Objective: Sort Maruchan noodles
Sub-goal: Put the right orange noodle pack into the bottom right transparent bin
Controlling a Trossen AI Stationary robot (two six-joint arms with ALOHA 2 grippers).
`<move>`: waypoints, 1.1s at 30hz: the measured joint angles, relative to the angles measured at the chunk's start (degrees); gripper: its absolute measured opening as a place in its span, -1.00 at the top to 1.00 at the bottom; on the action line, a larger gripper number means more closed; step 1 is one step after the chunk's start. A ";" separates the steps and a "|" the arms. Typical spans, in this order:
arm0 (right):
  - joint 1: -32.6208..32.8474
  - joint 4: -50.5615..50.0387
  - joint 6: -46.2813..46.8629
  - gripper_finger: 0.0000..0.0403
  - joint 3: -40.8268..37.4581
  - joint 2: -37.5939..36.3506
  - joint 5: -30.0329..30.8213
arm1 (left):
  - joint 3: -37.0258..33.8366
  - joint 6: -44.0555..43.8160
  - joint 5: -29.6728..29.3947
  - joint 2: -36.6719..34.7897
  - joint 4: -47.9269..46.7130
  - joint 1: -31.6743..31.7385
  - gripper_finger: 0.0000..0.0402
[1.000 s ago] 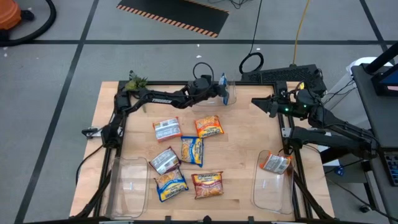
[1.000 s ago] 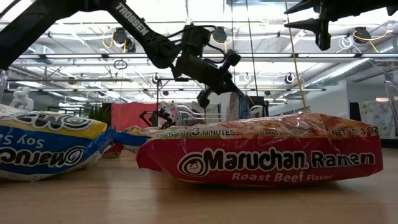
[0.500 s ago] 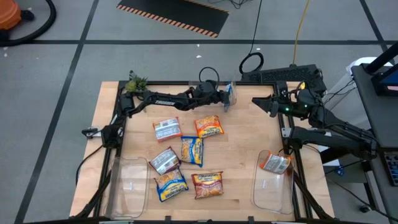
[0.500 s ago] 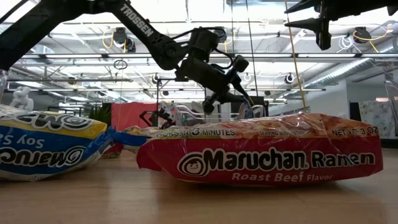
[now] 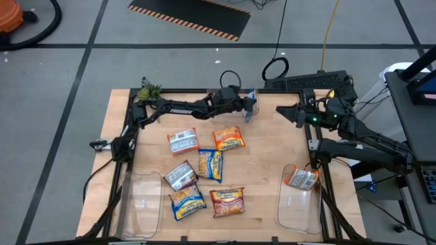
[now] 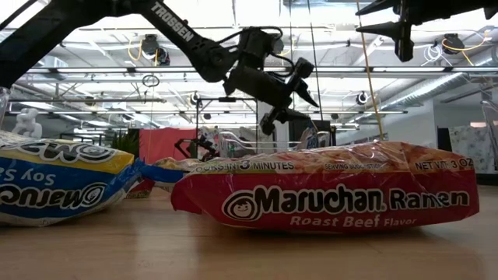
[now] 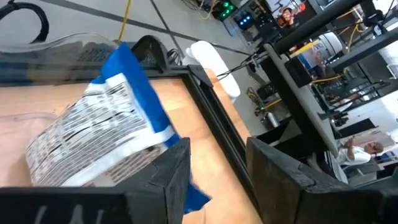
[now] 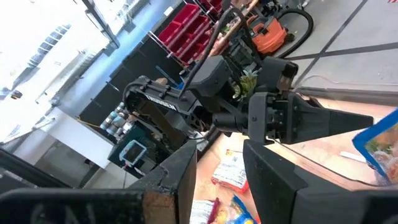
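High view: at the wooden desk's (image 5: 272, 170) far edge, the left hand (image 5: 249, 107) stands released beside a flat, blue-and-white plastic noodle packet (image 7: 99, 134), probably light, crinkly and slippery, best pinched at its sealed edge.

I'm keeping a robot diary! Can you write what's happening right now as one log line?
left gripper: open, over far bin, blue packet just beyond fingers | right gripper: open, waiting, empty | loose packets: six, mid-table
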 joint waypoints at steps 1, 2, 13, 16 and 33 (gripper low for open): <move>0.00 0.57 0.55 0.37 0.00 0.00 -0.02 | 0.70 0.13 0.00 -0.01 -1.14 0.01 0.20; 0.00 1.24 1.35 0.37 0.00 -0.06 -0.02 | 1.42 0.45 0.03 -0.03 -2.52 0.02 0.20; 0.04 7.79 4.44 0.37 0.01 -0.16 -1.68 | 9.74 7.44 4.89 -6.25 -27.19 0.33 0.20; 0.32 7.33 4.43 0.37 0.02 -0.11 -1.71 | 9.70 7.51 7.09 -10.33 -34.94 0.44 0.20; 13.75 6.87 17.35 0.37 0.33 4.93 9.69 | -0.78 21.66 15.28 -31.69 -61.02 -5.46 0.20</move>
